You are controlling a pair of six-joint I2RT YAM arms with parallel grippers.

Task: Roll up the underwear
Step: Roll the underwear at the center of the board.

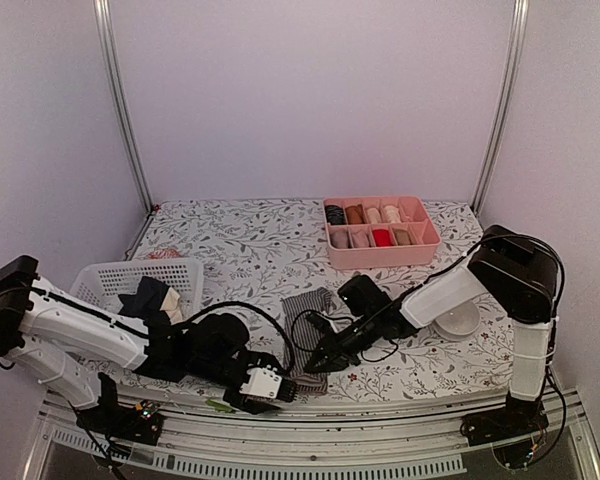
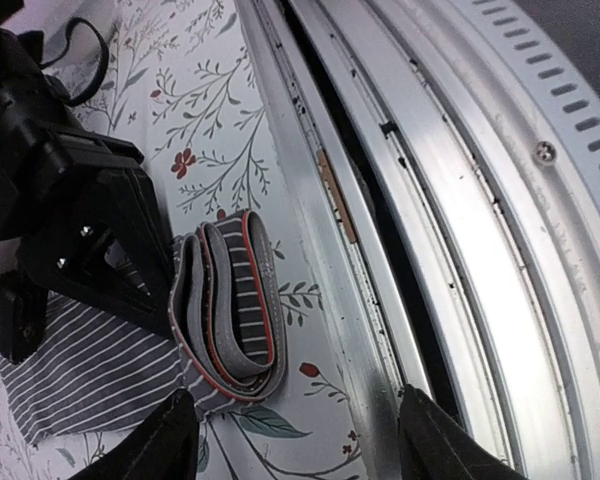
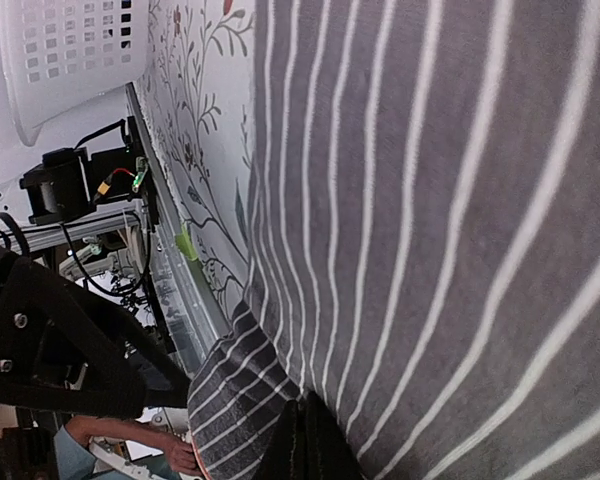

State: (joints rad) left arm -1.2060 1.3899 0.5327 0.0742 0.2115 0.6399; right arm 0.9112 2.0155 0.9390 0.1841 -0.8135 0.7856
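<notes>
The grey-and-white striped underwear [image 1: 307, 308] lies flat near the table's front edge, its near end rolled into a loose coil edged in red [image 2: 232, 312]. My right gripper [image 1: 322, 358] rests on the cloth just behind that coil, with its fingers [image 3: 310, 440] pressed together on a fold of the striped cloth [image 3: 430, 200]. My left gripper [image 2: 300, 450] is open, one finger [image 2: 165, 440] over the cloth's edge and the other over the metal rail; the coil lies just ahead of them, not between them. More underwear, dark [image 1: 148, 297] and cream [image 1: 176, 306], sits in the basket.
A white mesh basket [image 1: 110, 278] stands at the left. A pink divided tray [image 1: 382, 258] holding rolled items is at the back right. A white round object [image 1: 458, 320] lies by the right arm. The metal front rail [image 2: 460, 200] runs right beside my left gripper.
</notes>
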